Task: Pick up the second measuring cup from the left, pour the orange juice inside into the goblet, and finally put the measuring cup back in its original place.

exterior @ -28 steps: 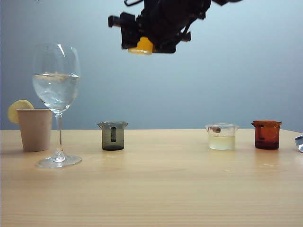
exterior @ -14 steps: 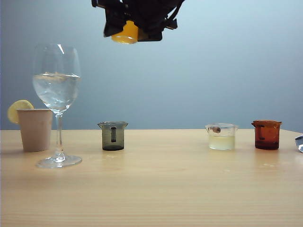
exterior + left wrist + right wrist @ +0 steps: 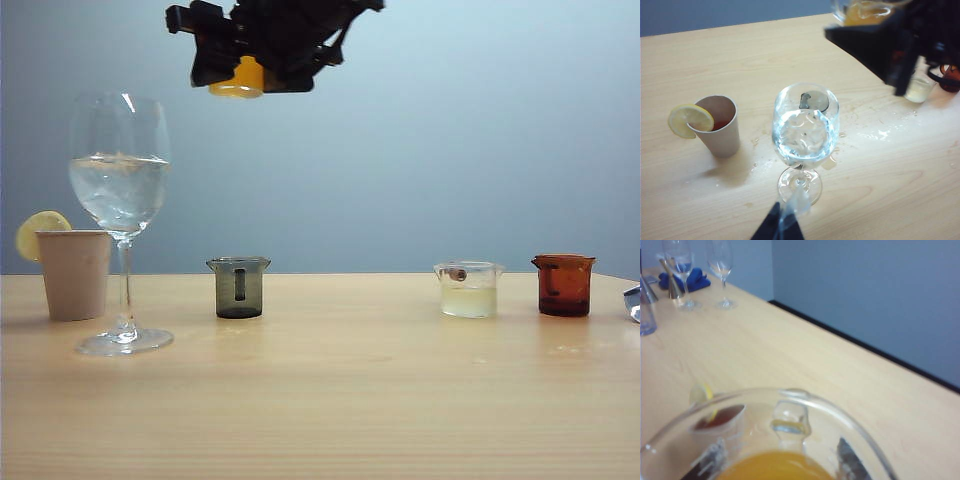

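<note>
We see a long pale wood-grain tabletop (image 3: 330,400) running the full width of the exterior view, smooth and evenly lit. Behind it stands a plain matte blue-grey wall (image 3: 450,150), brighter toward the upper right and dimmer at the left. In the right wrist view, a dark strip (image 3: 865,342) runs where the table's far edge meets the wall.

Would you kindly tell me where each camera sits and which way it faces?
Exterior view: table level, facing the wall; shows right gripper holding the measuring cup aloft.
Left wrist view: high, looking down on the goblet; left gripper at the frame's edge.
Right wrist view: behind the held cup, over the orange juice.
Shared: goblet, paper cup.
</note>
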You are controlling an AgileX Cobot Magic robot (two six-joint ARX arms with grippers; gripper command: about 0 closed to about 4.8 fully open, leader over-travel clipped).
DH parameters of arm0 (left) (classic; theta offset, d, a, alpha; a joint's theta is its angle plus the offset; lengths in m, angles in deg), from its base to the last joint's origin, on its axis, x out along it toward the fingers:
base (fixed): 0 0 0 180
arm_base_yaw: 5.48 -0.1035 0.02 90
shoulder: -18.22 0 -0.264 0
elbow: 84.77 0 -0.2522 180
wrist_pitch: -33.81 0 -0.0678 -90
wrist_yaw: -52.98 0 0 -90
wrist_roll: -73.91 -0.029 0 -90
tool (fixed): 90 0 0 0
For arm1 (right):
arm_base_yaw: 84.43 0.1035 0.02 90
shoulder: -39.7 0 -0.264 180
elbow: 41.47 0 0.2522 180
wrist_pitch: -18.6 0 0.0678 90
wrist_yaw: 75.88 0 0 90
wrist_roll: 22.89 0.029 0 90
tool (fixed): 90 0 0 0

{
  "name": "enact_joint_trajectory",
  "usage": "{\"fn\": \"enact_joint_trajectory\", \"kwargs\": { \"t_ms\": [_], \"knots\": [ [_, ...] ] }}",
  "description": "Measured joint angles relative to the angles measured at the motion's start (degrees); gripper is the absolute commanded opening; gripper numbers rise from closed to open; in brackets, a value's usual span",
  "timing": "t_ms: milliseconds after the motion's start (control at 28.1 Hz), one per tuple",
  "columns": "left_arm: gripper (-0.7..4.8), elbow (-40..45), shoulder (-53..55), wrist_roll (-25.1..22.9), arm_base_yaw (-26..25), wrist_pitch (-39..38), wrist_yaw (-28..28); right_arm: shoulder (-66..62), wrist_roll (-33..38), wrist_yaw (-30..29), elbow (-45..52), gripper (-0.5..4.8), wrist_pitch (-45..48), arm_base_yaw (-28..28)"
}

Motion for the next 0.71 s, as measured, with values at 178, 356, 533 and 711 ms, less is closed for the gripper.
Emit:
{"fn": "enact_joint_trajectory", "kwargs": {
  "t_ms": [178, 356, 533, 711],
  "knots": [
    [-0.05, 0.0, 0.15, 0.0, -0.02, 0.0, 0.0, -5.11, -2.86, -1.95, -6.19, 1.93, -0.72, 0.07],
    [-0.04, 0.0, 0.17, 0.0, 0.0, 0.0, 0.0, -5.16, -7.3, -2.64, -6.29, 1.93, -1.27, 0.98],
    [-0.04, 0.0, 0.17, 0.0, 0.0, 0.0, 0.0, -5.09, -12.61, -2.54, -6.29, 1.93, -2.99, 1.7],
    [-0.05, 0.0, 0.17, 0.0, 0.0, 0.0, 0.0, -5.09, -18.49, -2.54, -6.29, 1.93, -3.58, 1.97]
  ]
}}
